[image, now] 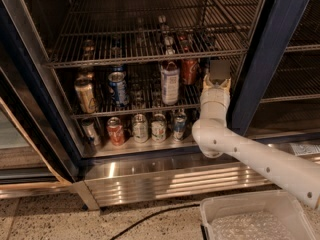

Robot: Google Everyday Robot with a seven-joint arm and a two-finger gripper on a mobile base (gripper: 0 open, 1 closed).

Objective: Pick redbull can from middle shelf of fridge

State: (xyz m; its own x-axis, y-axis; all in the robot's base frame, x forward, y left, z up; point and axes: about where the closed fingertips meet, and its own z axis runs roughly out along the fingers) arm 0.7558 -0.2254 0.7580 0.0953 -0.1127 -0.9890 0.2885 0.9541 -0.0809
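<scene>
The fridge stands open, with a dark blue frame. Its middle shelf is a wire rack holding a gold can, a wider blue soda can, a tall labelled bottle and a red can. My gripper is raised at the right end of this shelf, beside the red can, on a white arm coming from the lower right. The redbull can does not show on the shelf; the gripper covers that spot.
Several cans stand on the fridge floor, among them a slim silvery can and a red can. An upper wire rack is just above. A ribbed steel base, a white bin and a black cable are below.
</scene>
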